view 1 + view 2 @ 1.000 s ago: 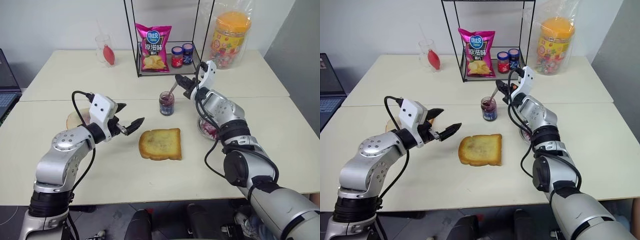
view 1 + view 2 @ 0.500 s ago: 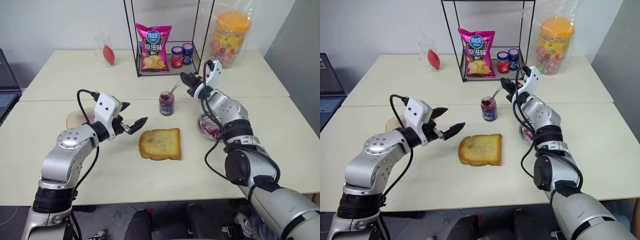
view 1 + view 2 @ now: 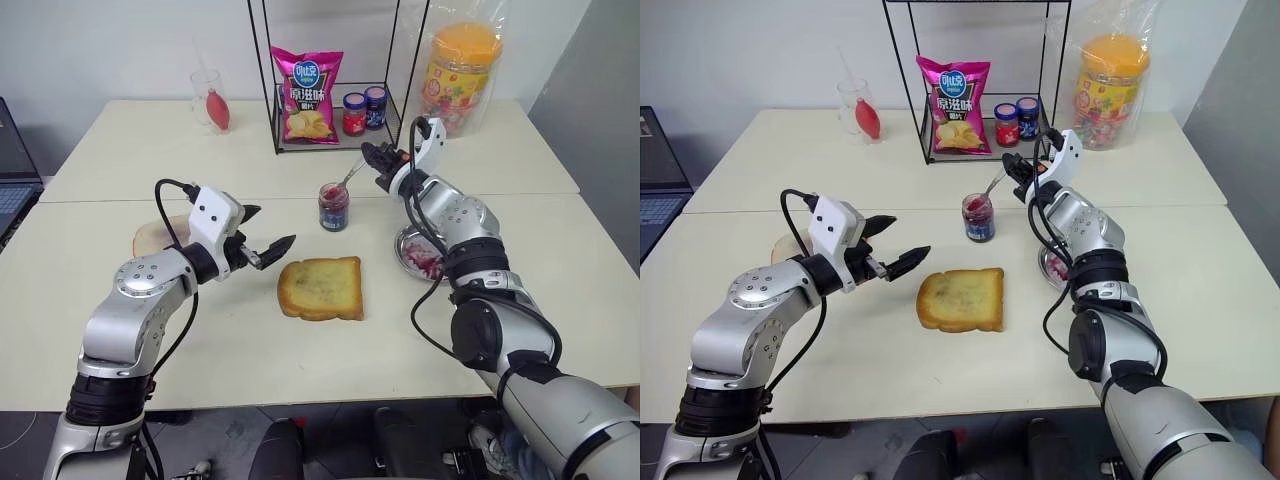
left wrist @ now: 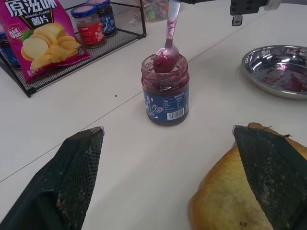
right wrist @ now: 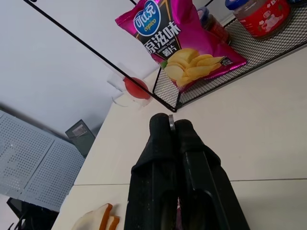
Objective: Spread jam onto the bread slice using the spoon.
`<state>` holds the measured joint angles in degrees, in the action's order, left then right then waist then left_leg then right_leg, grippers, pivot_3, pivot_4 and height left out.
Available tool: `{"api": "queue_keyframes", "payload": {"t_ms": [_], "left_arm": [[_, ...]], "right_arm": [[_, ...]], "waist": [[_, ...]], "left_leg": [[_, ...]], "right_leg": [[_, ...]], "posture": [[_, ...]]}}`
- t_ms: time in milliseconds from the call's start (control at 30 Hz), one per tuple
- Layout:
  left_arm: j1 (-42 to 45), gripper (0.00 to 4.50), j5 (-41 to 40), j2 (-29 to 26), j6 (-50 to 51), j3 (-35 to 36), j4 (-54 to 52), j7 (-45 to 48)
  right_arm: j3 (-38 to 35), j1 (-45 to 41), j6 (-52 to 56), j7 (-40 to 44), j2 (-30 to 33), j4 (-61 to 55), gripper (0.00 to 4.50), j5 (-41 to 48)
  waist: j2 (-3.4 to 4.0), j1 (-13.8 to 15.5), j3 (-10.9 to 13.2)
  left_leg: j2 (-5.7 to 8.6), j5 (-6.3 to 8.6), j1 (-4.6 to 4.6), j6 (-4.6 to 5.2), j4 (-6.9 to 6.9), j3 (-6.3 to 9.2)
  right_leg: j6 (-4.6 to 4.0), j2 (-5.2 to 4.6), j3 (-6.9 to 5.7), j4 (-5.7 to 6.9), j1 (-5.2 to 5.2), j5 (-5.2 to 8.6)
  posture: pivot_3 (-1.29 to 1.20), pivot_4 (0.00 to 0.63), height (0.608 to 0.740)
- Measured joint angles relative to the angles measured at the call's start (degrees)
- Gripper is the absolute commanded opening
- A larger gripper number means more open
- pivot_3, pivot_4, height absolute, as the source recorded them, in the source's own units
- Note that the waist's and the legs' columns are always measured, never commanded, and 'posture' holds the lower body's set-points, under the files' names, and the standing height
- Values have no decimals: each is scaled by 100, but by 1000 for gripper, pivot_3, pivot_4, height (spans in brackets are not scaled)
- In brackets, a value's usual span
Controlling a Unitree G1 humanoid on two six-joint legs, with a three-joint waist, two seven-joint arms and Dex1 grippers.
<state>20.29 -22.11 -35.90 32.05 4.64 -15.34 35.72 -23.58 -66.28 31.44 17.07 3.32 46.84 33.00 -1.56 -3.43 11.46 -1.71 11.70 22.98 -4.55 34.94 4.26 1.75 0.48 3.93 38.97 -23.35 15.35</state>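
Pinching the spoon point(image 4: 166, 45) handle between closed fingers, the right gripper point(image 3: 378, 160) holds its bowl at the jam point(image 3: 333, 207) jar's mouth, apparently loading jam. The left gripper point(image 3: 262, 240) hovers wide open and empty beside the bread slice point(image 3: 321, 287), which lies in front of the jar, likely ready to steady it.

bare table point(image 3: 230, 330) around bread slice point(image 3: 321, 288), jam jar point(image 3: 333, 207) and wire rack point(image 3: 330, 120) behind

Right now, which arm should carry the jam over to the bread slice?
Right. The right gripper is already shut on the spoon, its bowl loaded at the jam jar. The left gripper hangs open beside the bread slice.
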Motion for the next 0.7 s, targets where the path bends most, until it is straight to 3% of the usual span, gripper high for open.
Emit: {"api": "queue_keyframes", "payload": {"t_ms": [200,567,700], "left_arm": [[0,4500,4,7,-3,-12,11,4],[1,4500,37,13,-9,-25,23,18],[1,4500,53,17,-11,-25,24,20]], "right_arm": [[125,63,-43,22,-6,-169,68,-65],[1431,367,-1110,480,-130,-484,68,-1196],[1593,453,-1150,558,-149,-484,68,-1383]], "waist": [[0,1,0],[0,-2,0],[0,0,0]], "left_leg": [[0,0,0,0,0,0],[0,0,0,0,-1,0],[0,0,0,0,-1,0]], "right_leg": [[0,0,0,0,0,0],[2,0,0,0,-2,1],[1,0,1,0,-2,0]], "posture": [[0,150,740],[0,150,740],[0,150,740]]}}
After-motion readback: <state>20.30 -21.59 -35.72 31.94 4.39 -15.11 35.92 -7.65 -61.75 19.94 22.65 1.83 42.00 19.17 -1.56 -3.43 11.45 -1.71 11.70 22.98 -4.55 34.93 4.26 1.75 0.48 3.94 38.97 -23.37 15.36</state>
